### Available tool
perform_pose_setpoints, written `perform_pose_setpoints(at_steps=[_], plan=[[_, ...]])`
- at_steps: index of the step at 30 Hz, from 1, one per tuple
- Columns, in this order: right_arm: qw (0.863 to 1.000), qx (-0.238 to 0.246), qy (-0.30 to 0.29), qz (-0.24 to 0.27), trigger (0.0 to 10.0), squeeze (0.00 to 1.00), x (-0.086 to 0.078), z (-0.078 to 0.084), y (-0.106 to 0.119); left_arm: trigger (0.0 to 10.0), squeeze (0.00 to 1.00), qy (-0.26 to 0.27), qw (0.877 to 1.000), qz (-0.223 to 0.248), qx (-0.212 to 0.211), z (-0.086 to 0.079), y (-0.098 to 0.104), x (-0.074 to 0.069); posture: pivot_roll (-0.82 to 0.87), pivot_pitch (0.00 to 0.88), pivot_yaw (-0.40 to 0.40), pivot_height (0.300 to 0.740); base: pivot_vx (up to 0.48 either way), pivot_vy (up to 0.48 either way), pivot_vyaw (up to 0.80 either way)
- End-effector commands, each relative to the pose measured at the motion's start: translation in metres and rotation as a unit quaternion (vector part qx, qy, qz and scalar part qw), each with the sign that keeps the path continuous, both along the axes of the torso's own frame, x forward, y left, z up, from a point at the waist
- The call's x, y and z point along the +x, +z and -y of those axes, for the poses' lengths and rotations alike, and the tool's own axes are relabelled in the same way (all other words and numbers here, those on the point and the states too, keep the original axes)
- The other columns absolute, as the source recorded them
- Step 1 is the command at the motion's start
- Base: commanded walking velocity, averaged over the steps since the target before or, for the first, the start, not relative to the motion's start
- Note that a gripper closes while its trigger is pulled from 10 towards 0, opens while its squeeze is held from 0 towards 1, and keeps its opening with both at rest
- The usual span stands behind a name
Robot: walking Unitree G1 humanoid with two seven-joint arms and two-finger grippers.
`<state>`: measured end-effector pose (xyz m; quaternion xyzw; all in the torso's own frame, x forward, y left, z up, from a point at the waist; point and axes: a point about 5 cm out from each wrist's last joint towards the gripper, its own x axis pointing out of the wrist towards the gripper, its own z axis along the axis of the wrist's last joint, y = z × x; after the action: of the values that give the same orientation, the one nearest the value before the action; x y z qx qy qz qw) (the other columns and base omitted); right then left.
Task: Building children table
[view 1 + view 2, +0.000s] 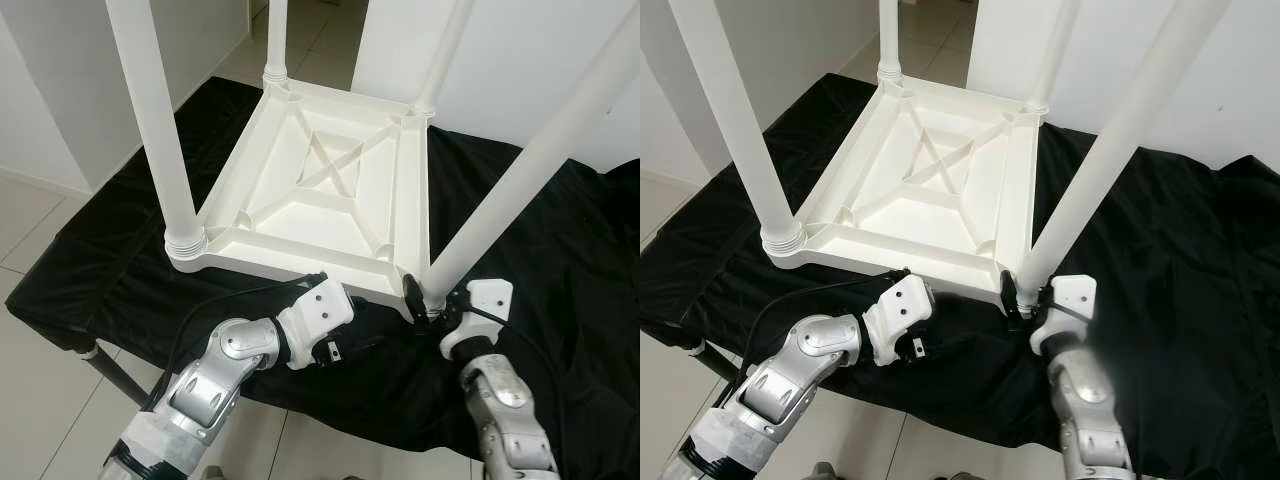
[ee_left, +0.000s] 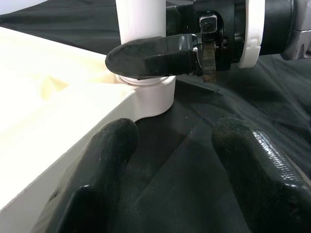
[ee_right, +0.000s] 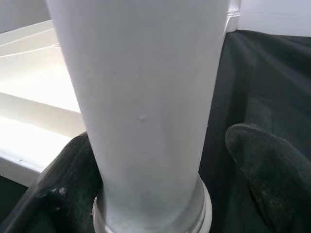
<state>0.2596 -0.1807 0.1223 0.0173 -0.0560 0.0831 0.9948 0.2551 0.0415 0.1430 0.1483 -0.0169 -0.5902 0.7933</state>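
From the left eye view, the white children's table [image 1: 330, 190] lies upside down on the counter [image 1: 560, 260], which is draped in a black cloth, and four white legs rise from its corners. The right gripper [image 1: 425, 300] sits at the base of the near right leg [image 1: 520, 170], its black fingers on either side of the leg right at the corner socket. The left gripper [image 1: 365, 325] is low on the cloth, tucked against the near edge of the tabletop just beside that same corner. In the right eye view, same scene: the near left leg [image 1: 730, 110] stands in its threaded collar, well apart from both grippers. Over to the left wrist view, the left gripper's two fingers [image 2: 102, 170] are spread wide and hold nothing, black cloth between them, the table's edge beside one finger, and ahead the right gripper's finger lies across the leg's base. In the right wrist view, the leg [image 3: 141, 107] stands between the right gripper's fingers [image 3: 272, 165]; one presses against it, the other stands clear of it with a wide gap.
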Motion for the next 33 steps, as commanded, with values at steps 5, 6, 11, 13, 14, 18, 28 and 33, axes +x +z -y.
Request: perform_pose_setpoints(at_steps=[5,6,11,13,14,18,28,33], plan=[[0.994,-0.034,0.102,-0.001,10.0,0.0,0.002,0.012,0.002,10.0,0.0,-0.008,1.0,-0.001,0.001,0.003,-0.001,-0.001,0.02,0.09,-0.099,0.74,0.0,0.0,0.0],[0.994,-0.034,0.102,-0.001,10.0,0.0,0.002,0.012,0.002,10.0,0.0,-0.008,1.0,-0.001,0.001,0.003,-0.001,-0.001,0.02,0.09,-0.099,0.74,0.0,0.0,0.0],[0.988,-0.057,0.145,-0.004,10.0,0.0,0.005,0.017,0.003,10.0,0.0,-0.007,1.0,0.002,0.002,0.004,-0.001,0.0,0.02,0.092,-0.098,0.74,0.0,0.0,0.0],[0.982,-0.075,0.172,-0.006,10.0,0.0,0.011,0.017,0.005,10.0,0.0,-0.007,1.0,0.003,0.001,0.004,0.0,0.001,0.02,0.09,-0.097,0.74,0.0,0.0,0.0],[0.982,-0.075,0.172,-0.006,10.0,0.0,0.011,0.017,0.005,10.0,0.0,-0.007,1.0,0.003,0.001,0.004,0.0,0.001,0.02,0.09,-0.097,0.74,0.0,0.0,0.0],[0.976,-0.095,0.195,-0.009,7.6,0.0,0.022,0.019,0.007,10.0,0.0,-0.01,1.0,0.004,0.0,0.006,0.0,0.001,0.03,0.087,-0.098,0.74,0.0,0.0,0.0],[0.969,-0.096,0.229,-0.017,0.0,0.0,0.033,0.021,0.005,10.0,0.0,-0.014,1.0,0.006,0.0,0.009,0.001,-0.001,0.04,0.084,-0.108,0.74,0.0,0.0,0.0],[0.966,-0.09,0.241,-0.026,0.0,0.0,0.029,0.019,0.0,10.0,0.0,-0.013,1.0,0.007,0.0,0.009,0.001,-0.001,0.04,0.088,-0.109,0.74,0.0,0.0,0.0]])
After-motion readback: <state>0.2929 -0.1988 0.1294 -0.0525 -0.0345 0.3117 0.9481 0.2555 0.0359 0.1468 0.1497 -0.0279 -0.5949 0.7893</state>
